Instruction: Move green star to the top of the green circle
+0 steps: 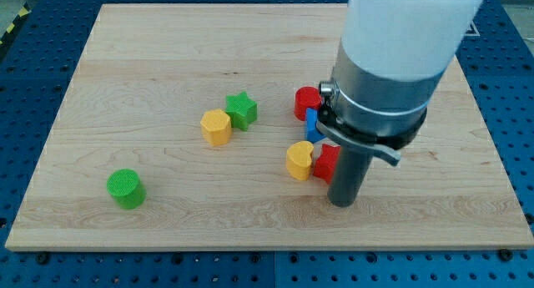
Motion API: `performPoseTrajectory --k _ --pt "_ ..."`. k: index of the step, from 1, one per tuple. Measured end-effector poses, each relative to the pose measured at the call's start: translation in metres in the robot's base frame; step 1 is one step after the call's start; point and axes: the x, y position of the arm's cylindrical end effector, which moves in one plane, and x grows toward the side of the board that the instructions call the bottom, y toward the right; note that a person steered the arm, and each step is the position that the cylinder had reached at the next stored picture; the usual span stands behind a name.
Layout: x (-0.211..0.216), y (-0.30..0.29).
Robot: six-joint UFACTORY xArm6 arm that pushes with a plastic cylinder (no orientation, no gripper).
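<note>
The green star (242, 110) lies near the board's middle, touching the yellow hexagon (215, 127) at its lower left. The green circle (126, 189) stands far off at the view's lower left. My tip (342, 200) rests on the board at the lower right, just right of and below a red block (326, 163). It is well to the right of the green star, with a cluster of blocks between them.
A yellow heart (299, 160), the red block, a blue block (313, 125) and a red circle (306, 103) cluster beside the rod. The arm's wide white and grey body (392, 54) hides the board's upper right. The wooden board (167, 54) lies on a blue perforated table.
</note>
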Motion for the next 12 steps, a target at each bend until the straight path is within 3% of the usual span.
performPoseTrajectory --k 1,3,8,10,12 --pt "-0.001 0.0" --pt "0.009 -0.073" --pt "-0.101 -0.082" --pt "-0.159 -0.138" --pt "-0.159 -0.183"
